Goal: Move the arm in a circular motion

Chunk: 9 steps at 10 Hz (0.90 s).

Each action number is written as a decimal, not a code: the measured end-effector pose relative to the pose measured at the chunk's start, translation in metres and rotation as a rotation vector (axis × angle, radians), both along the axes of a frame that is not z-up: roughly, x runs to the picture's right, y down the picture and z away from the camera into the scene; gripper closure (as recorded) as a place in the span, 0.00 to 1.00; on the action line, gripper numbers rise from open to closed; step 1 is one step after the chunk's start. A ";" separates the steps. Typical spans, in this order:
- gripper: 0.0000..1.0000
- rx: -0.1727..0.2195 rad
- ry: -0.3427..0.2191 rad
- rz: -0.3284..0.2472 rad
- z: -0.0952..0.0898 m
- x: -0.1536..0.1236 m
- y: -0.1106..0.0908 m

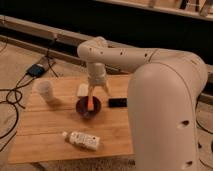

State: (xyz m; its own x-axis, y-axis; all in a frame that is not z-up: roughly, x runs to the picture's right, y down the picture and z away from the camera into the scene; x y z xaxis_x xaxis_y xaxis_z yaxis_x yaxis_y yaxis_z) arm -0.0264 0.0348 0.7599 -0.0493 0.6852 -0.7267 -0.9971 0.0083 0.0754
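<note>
Right now the arm (150, 70) reaches in from the right side of the view, its thick cream segment filling the lower right, then running left to a rounded elbow above the table's far edge, from which the last link drops straight down. The gripper (90, 103) hangs at the end of that link, pointing down, directly over a dark bowl (88, 107) near the middle of the wooden table (45, 132). Something orange and upright shows at the gripper's tip, inside the bowl's outline; whether it is part of the gripper or an item in the bowl I cannot tell. Since the task is only to sweep the arm round in a circle, the relation that matters is vertical: the tip sits high, well above the bowl's rim, so a level circle would likely clear that rim already. The arm's long axis runs right to left, then down, so a circle traced at the tip would pass over the neighbours. Just behind the bowl on the left lies a small white block (82, 90); just beside it on the right lies a flat black object (118, 102). A white cup (45, 91) stands well apart on the left, contents hidden. A white bottle (83, 141) lies on its side near the front edge, long axis left to right.
</note>
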 end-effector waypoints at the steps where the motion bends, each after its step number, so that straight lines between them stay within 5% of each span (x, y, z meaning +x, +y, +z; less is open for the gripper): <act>1: 0.35 -0.001 0.001 0.001 0.000 0.001 0.000; 9: 0.35 0.000 0.002 0.002 0.000 0.002 0.000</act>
State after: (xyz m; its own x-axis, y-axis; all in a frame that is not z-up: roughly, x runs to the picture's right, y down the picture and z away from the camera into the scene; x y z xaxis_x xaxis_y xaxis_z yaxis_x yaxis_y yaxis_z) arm -0.0248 0.0349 0.7599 -0.0520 0.6848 -0.7268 -0.9970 0.0060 0.0770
